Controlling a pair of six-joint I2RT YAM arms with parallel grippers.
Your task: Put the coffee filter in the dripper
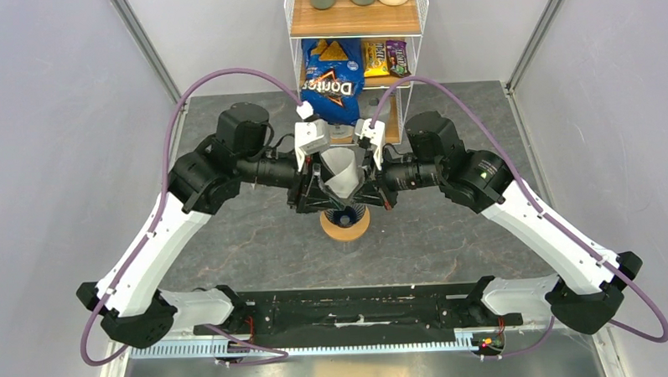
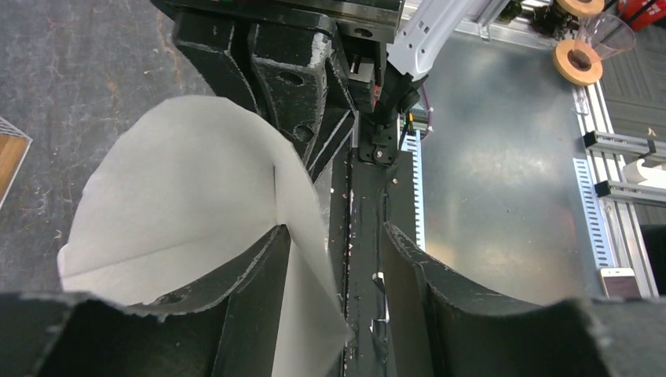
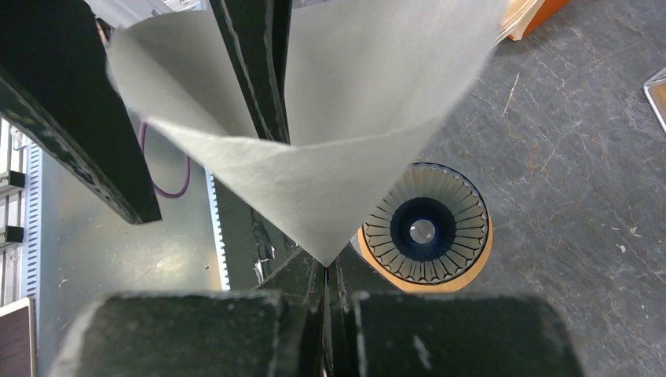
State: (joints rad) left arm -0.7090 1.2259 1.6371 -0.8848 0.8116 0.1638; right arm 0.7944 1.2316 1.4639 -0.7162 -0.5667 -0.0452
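the right gripper [image 3: 326,269] is clenched on the pointed end of the coffee filter [image 3: 345,149], holding it in the air with its mouth open. the left gripper [image 2: 336,247] is spread, with one finger inside the cone. the dripper [image 3: 424,229] stands on a tan ring [image 3: 444,287] on the table [image 3: 573,157], just beside the filter's tip.

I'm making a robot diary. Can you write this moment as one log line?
coffee filter: held in air, not in dripper yet | right end effector: shut on it | left end effector: open, one finger inside it
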